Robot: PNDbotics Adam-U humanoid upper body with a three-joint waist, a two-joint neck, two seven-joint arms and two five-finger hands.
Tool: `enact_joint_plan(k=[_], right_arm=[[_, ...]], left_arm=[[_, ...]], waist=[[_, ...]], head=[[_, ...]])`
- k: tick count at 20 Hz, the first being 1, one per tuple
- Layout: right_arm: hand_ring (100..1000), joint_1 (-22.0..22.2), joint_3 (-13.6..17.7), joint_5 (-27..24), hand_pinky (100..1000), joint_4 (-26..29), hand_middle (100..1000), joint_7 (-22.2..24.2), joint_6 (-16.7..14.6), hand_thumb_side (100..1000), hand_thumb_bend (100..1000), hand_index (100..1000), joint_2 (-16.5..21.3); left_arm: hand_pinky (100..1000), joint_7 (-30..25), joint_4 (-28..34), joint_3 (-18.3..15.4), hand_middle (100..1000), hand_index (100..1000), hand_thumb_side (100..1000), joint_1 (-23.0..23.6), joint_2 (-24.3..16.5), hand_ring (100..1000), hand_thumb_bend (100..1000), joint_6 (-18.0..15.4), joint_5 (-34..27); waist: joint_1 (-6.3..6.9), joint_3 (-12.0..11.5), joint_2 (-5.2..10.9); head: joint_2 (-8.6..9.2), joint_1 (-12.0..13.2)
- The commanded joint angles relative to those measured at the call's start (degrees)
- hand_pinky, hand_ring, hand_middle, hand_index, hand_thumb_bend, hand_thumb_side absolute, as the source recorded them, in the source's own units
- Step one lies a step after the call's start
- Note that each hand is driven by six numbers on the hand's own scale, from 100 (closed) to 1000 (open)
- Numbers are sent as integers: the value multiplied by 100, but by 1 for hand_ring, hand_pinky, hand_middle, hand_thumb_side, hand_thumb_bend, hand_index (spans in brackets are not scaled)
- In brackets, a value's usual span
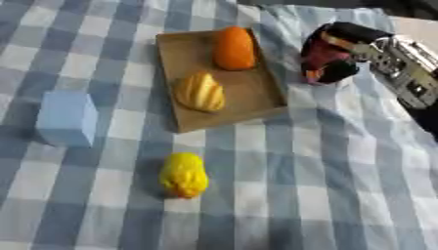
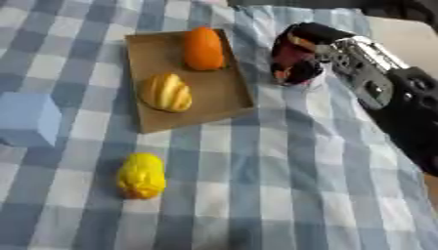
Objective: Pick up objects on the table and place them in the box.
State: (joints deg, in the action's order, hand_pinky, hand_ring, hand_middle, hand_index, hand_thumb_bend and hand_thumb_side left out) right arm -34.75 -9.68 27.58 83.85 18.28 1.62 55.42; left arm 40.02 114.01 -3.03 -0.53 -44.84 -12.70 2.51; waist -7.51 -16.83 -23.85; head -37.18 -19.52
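Note:
A shallow brown cardboard box (image 1: 256,90) lies on the checked cloth at upper centre. Inside it are an orange oblong fruit (image 1: 233,48) at the far end and a ribbed yellow-orange piece (image 1: 199,91) nearer me. A yellow toy (image 1: 183,175) lies on the cloth in front of the box. A light blue cube (image 1: 67,118) stands at the left. My right hand (image 1: 338,49) comes in from the upper right, just right of the box, with its fingers curled round a dark red object (image 1: 321,54). My left hand shows in neither view.
The blue and white checked cloth (image 1: 325,185) covers the table. A bare tan strip of table (image 2: 398,34) shows at the upper right edge. My right forearm (image 2: 402,107) runs down the right side.

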Motion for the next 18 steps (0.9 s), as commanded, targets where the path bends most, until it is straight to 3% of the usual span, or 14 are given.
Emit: enact_joint_plan(k=[1, 8, 13, 18], right_arm=[[492, -54, 194, -273, 600, 435, 603, 14, 114, 163, 100, 689, 396], [514, 217, 333, -677, 625, 1554, 626, 262, 277, 166, 100, 698, 769], [541, 409, 108, -692, 644, 2476, 657, 603, 290, 181, 100, 711, 939], [568, 320, -234, -499, 661, 2852, 674, 961, 253, 195, 100, 720, 927]], left_arm=[[855, -8, 58, -63, 729, 758, 607, 14, -126, 729, 316, 0, -36], [855, 1, 58, -75, 730, 759, 603, 40, -157, 729, 319, -5, -35], [856, -11, 58, -64, 731, 760, 603, 20, -167, 730, 319, -20, -50], [856, -47, 58, -39, 731, 759, 603, -29, -170, 729, 320, -27, -83]], waist=[[61, 36, 173], [69, 135, 264], [76, 120, 290], [67, 63, 303]], head=[[4, 43], [-85, 78], [-125, 39], [-136, -15]])
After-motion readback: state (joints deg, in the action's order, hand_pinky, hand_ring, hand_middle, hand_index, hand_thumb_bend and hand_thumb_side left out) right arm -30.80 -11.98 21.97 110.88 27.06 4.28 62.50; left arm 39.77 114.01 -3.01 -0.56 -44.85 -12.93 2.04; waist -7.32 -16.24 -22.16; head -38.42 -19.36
